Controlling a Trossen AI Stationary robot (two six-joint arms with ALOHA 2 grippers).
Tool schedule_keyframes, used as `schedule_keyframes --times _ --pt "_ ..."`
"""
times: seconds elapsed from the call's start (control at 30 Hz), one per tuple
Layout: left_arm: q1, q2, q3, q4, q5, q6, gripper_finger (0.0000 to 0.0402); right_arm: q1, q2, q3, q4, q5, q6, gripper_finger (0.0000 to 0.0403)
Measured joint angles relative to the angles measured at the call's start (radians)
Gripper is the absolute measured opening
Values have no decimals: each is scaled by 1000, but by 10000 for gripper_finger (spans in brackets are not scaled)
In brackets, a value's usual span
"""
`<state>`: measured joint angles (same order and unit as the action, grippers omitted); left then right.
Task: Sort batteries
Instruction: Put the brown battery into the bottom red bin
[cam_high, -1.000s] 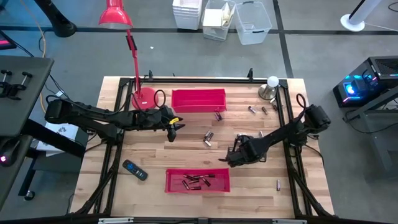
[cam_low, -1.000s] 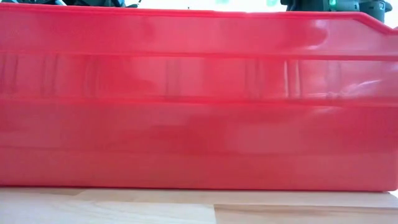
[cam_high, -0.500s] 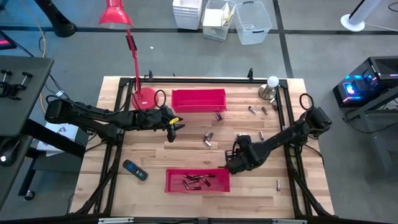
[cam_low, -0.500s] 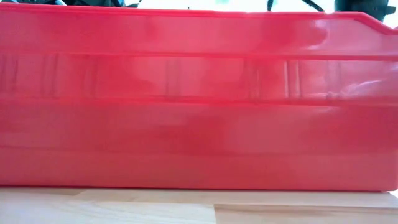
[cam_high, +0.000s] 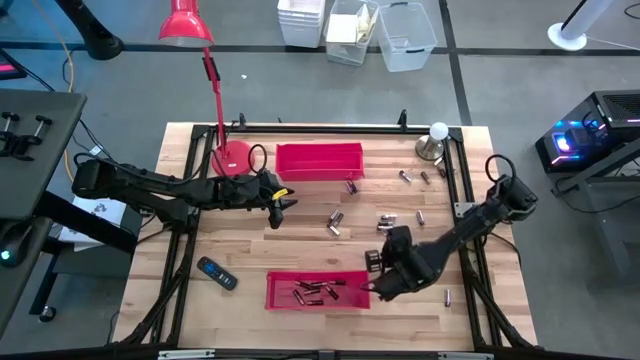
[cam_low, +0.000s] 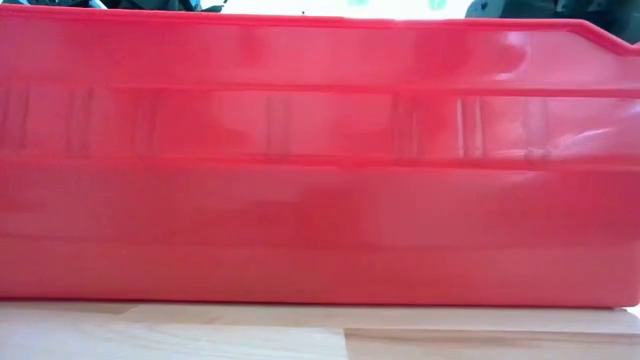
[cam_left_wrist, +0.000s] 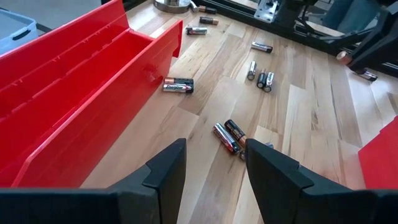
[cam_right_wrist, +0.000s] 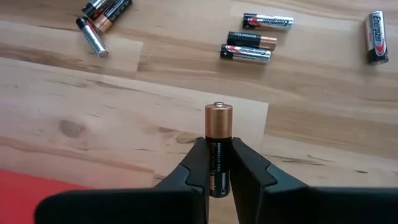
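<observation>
right gripper: fingers clamped on one copper-top battery, held upright btwn the two pads, copper end poking out past the tips.
where it is: in high view the right gripper sits at the right end of the near red tray, just beside its rim.
left gripper: waits over bare desk beside the far red tray; fingers apart, nothing btwn them.
loose batteries: three lie just ahead of the left fingertips, two against the far tray's wall, a trio further out. from the right wrist, three lie past the held cell, w/ a small cluster off to one side.
sorted so far: several batteries already lie in the near tray; far tray looks empty.
low view: blocked by a red tray wall, no help.
step in hand (judged): carry the held cell over the near tray & drop it.
doing it well: get the fingertips fully past the rim before parting them, else the cell likely hits the rim & rolls back onto the desk. keep low over the tray so it doesn't bounce out. part the fingers only enough to free it, since it stands on end & may tip on the way down.
</observation>
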<state>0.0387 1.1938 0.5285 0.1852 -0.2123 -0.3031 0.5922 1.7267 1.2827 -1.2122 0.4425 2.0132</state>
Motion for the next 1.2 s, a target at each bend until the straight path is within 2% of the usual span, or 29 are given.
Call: schedule_keyframes --times 0.23,0.53,0.73,0.9,1.0,1.2 --pt "0 0 0 0 0 0 156 13 0 0 44 24 2 30" --pt "0 0 0 2 0 0 156 1 -32 -1 124 89 -70 30" --pt "0 0 0 4 0 0 156 2 -67 -1 193 174 -142 30" --pt "0 0 0 9 -1 1 156 -4 -68 -1 327 196 -295 30" --pt "0 0 0 8 -19 2 156 -10 -68 -1 467 178 -434 30" --pt "0 0 0 8 -53 1 156 -28 -68 -1 810 -3 -758 30"
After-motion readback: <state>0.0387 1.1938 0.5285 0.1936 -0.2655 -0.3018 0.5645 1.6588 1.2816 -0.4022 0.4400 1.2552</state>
